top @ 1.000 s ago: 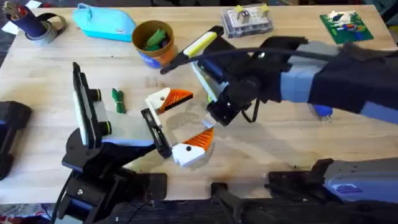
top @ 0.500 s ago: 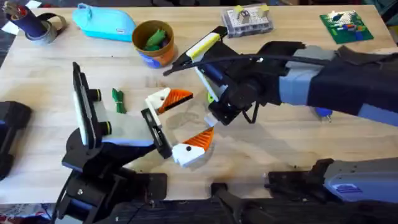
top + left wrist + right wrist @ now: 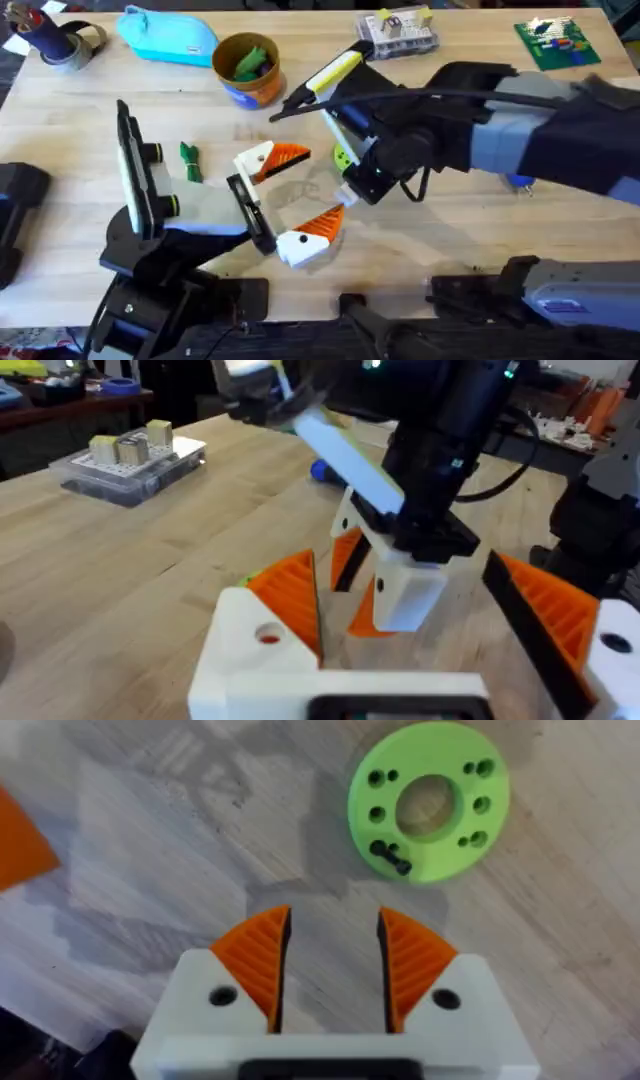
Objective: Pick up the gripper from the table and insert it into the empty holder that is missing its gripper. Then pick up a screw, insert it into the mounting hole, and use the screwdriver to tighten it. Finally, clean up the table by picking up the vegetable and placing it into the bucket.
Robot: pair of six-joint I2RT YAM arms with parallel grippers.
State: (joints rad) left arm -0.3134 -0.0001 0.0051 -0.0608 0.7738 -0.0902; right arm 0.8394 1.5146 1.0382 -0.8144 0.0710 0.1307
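**Right arm above the green disc**

Your right gripper [image 3: 331,975] hangs over the table [image 3: 80,120] with fingers partly open, holding nothing; a green disc [image 3: 428,800] lies just ahead. Your left gripper [image 3: 275,200] is wide open around nothing. The vegetable [image 3: 190,160] lies near the bucket [image 3: 246,70]

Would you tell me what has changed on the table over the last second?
The right arm has drifted slightly toward the table's right side, its open, empty right gripper hovering by the green disc. Nothing was taken hold of or let go. The gripper, the twin piece, the vegetable and the bucket stayed where they were.
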